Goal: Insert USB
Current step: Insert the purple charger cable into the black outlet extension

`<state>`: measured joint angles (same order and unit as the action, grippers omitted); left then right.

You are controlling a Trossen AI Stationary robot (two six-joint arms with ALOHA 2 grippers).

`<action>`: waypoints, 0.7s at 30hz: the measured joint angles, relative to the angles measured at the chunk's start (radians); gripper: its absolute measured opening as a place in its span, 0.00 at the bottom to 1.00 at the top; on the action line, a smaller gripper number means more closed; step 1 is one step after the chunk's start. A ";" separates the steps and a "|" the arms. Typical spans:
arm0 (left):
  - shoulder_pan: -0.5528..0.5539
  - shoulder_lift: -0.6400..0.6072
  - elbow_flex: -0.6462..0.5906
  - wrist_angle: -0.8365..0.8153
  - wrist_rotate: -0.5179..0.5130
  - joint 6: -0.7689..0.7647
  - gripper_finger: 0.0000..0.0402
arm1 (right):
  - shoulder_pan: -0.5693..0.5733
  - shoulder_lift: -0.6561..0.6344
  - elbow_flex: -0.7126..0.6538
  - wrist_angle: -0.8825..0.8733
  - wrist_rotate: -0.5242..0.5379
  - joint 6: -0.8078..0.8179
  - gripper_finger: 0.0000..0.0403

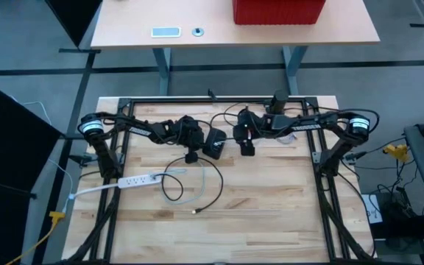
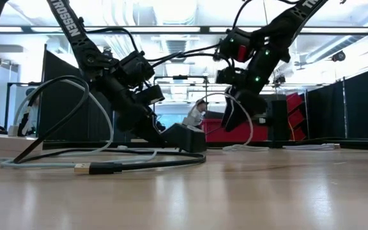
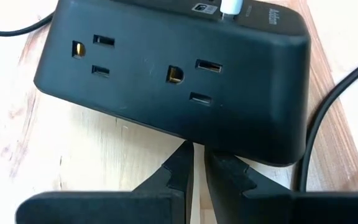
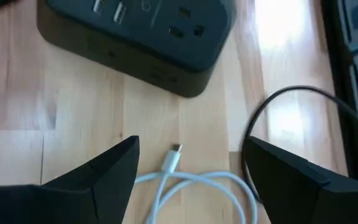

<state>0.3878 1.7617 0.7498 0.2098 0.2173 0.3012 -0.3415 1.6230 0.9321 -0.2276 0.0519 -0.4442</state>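
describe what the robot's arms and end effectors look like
Both arms are dark, slim and jointed, with black cables looped along them. The left arm has white TROSSEN lettering and a white-ringed base joint; the right arm has the same ring, plus green lights in the low view. Each end effector has two black, wedge-shaped fingers.

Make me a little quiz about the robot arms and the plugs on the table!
1. True or false: the right gripper has its fingers wide open above a white cable.
2. What colour is the power hub in front of the left gripper?
3. Which lies loose on the wooden table: A) a black USB cable, B) a spoon, C) a ball?

Key: 1 true. 2 black. 3 A.
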 joint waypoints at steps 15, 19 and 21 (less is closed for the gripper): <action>0.000 0.001 0.000 -0.012 0.001 -0.004 0.07 | -0.023 -0.084 0.000 -0.231 0.251 -0.030 0.61; 0.000 0.001 0.000 -0.012 0.001 -0.004 0.07 | -0.101 -0.120 0.000 -0.382 0.258 0.307 0.59; 0.000 0.001 0.000 -0.011 0.001 -0.005 0.07 | -0.160 -0.129 0.000 -0.474 0.248 0.550 0.58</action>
<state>0.3878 1.7626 0.7498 0.1984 0.2184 0.2966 -0.5012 1.4944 0.9318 -0.7014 0.2998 0.1053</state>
